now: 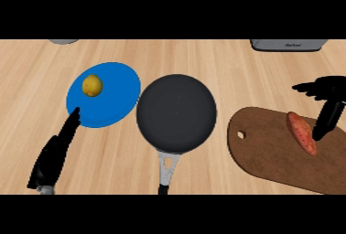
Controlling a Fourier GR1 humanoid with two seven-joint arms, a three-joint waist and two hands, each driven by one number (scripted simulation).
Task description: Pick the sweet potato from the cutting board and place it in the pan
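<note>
A: Sweet potato (301, 133): reddish-orange, elongated, lying on the brown cutting board (270, 155) at right, toward the board's far right part. Long axis running from upper left to lower right, somewhat steep.

B: And the nearest hand?

A: Right hand (326, 103), by far. Black, entering from the right edge, hovering over the board's upper right corner. Thumb or one finger hanging down just beside the potato's right flank, tip close to its middle; contact impossible to confirm. Other fingers spread leftward above, uncurled. Nothing held, so released rather than grasping.

B: Direction from hand to potato?

A: Down and slightly left. Potato below the spread fingers, its upper end nearest them.

B: Left hand?

A: Left hand (57, 151) at lower left, straight fingers pointing up toward the blue plate (115, 105), resting, holding nothing. Well apart from the board.

B: Target?

A: Dark pan (177, 113) at centre, handle toward the viewer, between plate and board. Left of the potato, near the board's left edge.

B: Anything else?

A: Yellowish potato (93, 85) on the plate. Likely next: closing across the sweet potato's short width, then carrying left.
</note>
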